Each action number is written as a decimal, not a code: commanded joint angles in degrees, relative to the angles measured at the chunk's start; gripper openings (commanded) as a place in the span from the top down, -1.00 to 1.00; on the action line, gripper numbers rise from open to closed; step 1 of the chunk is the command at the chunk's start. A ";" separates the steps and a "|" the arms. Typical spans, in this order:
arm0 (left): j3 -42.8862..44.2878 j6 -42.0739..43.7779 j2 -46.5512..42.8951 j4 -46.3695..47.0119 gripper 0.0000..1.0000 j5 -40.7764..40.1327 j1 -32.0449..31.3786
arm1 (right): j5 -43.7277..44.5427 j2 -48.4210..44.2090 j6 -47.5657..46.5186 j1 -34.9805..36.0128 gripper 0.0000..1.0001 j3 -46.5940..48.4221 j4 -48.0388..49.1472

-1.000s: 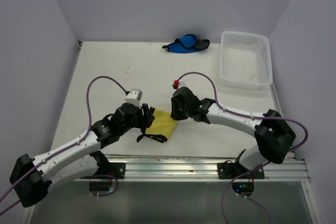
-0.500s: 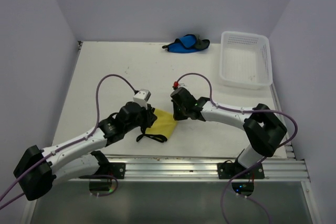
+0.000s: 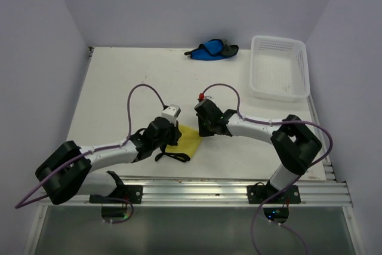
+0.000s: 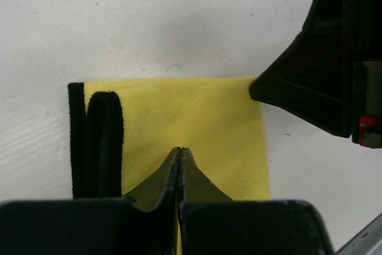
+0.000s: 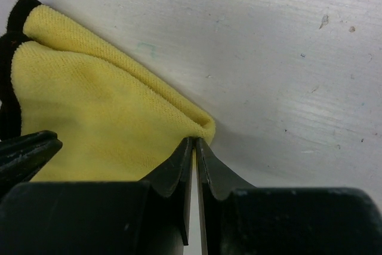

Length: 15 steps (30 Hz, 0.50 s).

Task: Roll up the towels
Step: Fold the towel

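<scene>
Top view: a folded bright yellow cloth towel [image 3: 188, 140] lies at lower centre, between the left gripper [image 3: 173, 137] and the right gripper [image 3: 202, 129]. A crumpled blue cloth towel [image 3: 210, 50] lies at upper centre.
Left wrist view: the fingers are pressed together over the yellow cloth. I cannot tell if they pinch it.
Right wrist view: the fingers are almost closed and seem to nip the folded corner.

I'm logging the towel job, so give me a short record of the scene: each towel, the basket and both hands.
yellow towel: folded flat near the table's front edge, between the hands
blue towel: bunched at the far edge, untouched
basket: white, far right corner
left hand: shut, tips on the yellow towel
right hand: shut on the yellow towel's folded corner
rolling: neither towel rolled yet
</scene>
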 commanded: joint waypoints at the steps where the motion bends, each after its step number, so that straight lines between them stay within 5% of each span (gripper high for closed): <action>1: -1.18 1.03 0.29 7.35 1.00 -5.67 0.01 | 0.03 0.89 0.32 -0.49 0.80 1.43 1.42; 15: -1.19 -4.68 10.13 11.74 1.00 -0.66 8.27 | -0.41 0.80 -0.73 -0.49 0.81 1.69 0.80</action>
